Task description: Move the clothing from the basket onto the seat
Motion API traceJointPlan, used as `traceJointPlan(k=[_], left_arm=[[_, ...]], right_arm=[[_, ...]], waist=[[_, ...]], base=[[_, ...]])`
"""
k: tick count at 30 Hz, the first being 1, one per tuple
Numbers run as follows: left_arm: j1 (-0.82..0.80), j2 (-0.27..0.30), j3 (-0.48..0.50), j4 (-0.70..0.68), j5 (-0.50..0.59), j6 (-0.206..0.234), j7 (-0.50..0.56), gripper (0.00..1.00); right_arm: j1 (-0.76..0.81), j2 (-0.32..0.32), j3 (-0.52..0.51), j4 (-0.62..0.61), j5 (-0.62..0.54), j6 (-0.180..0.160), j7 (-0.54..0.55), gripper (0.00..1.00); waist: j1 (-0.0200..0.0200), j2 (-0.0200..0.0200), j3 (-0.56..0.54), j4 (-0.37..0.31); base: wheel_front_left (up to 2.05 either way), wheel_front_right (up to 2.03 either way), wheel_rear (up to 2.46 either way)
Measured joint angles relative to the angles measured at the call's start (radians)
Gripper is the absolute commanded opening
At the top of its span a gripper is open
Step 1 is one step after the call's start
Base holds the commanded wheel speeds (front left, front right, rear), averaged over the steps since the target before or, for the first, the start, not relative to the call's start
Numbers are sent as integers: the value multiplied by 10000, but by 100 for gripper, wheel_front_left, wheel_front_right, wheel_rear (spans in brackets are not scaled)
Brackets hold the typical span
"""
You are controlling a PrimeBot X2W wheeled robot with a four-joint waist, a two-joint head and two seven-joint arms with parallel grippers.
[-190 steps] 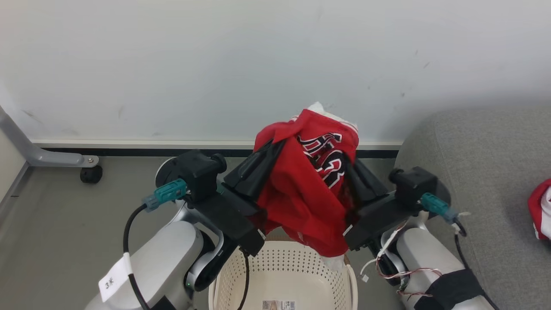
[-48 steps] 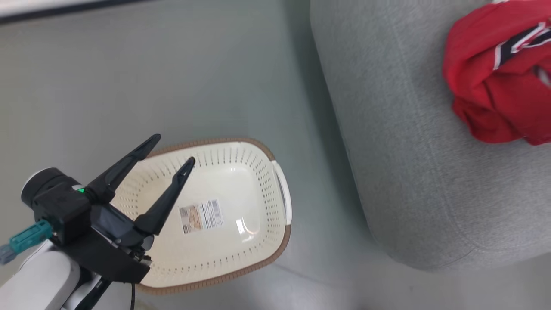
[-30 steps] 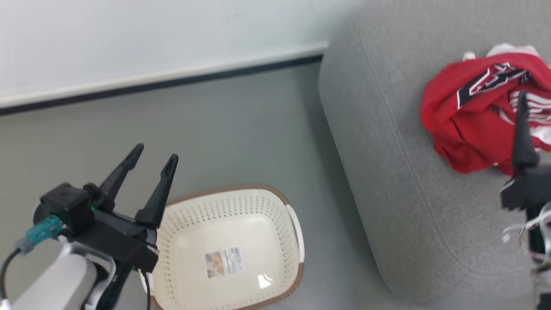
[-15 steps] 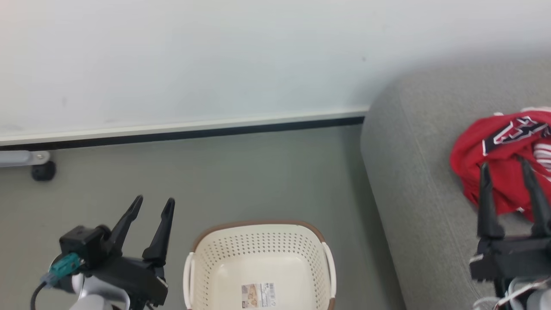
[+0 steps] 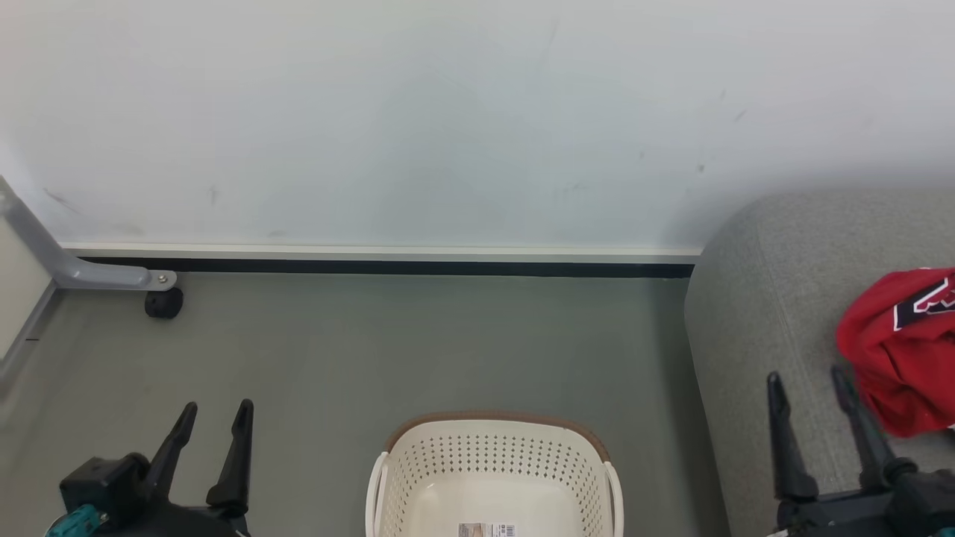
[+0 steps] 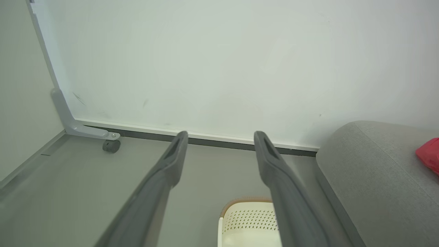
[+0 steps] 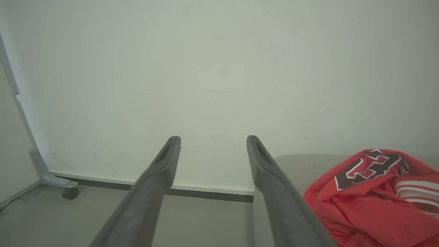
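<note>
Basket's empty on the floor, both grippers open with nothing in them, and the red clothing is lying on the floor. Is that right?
Not quite. The clothing lies on the seat, not the floor, as the right wrist view shows. The rest stands: the basket is empty where it shows, and the left gripper and right gripper are open, holding nothing.

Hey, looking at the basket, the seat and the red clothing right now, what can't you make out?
- Head view: the basket loses its near half to the bottom edge, so garments there can't be ruled out; its sticker is too small to read.
- Head view: the clothing runs off the right edge, so the garment count is unclear.
- Left wrist view: a jaw of the left gripper hides part of the basket.
</note>
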Motion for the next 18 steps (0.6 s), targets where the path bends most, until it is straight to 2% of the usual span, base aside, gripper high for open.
traceJointPlan(k=[11,18], left_arm=[[568,-245,769,-322,502,29,0,100],[623,-366,984,-508,861,38,0,100]], right_arm=[[115,65,270,431,6,-244,-293,100],[92,82,430,525,19,-249,-382,100]], waist=[[0,2,-84,146],[1,2,-109,142]], base=[[0,0,0],[0,0,0]])
